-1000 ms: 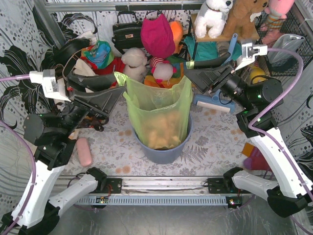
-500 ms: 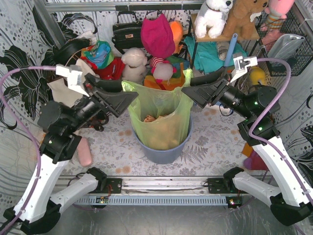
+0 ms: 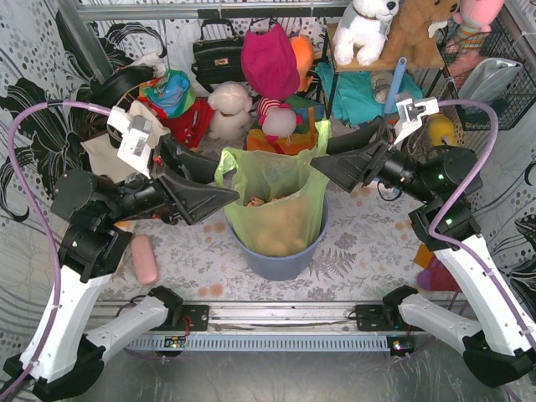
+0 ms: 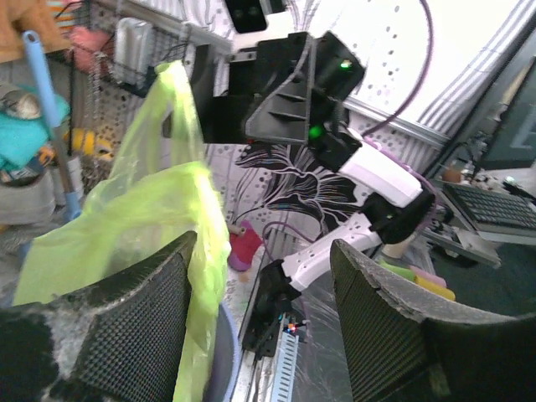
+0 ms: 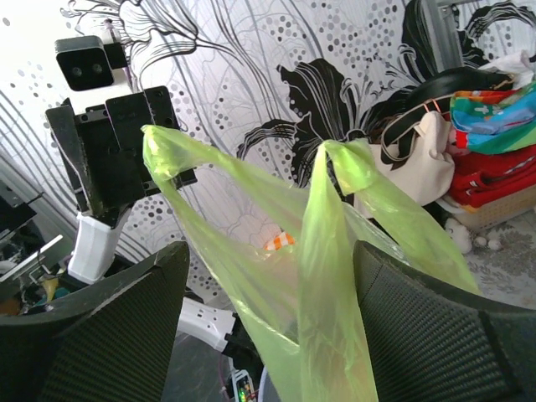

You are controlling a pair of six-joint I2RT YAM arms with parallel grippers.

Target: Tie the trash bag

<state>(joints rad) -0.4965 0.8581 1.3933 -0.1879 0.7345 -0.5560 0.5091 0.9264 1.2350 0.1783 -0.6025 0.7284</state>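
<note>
Centre of frame: round blue bin (image 3: 280,266) on floral tablecloth (image 3: 360,251). Lower left: pink oblong object (image 3: 144,260). Along top: black handbag (image 3: 216,57), magenta plush (image 3: 270,63), white plush dog (image 3: 365,29).

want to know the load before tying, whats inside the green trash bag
Crumpled brown paper shows at the open mouth and through the translucent trash bag. The blue bin covers the bag's bottom, so anything lower down cannot be seen.

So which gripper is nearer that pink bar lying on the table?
Left. The left gripper hangs between the pink bar and the trash bag; the right gripper is beyond the bag.
</note>
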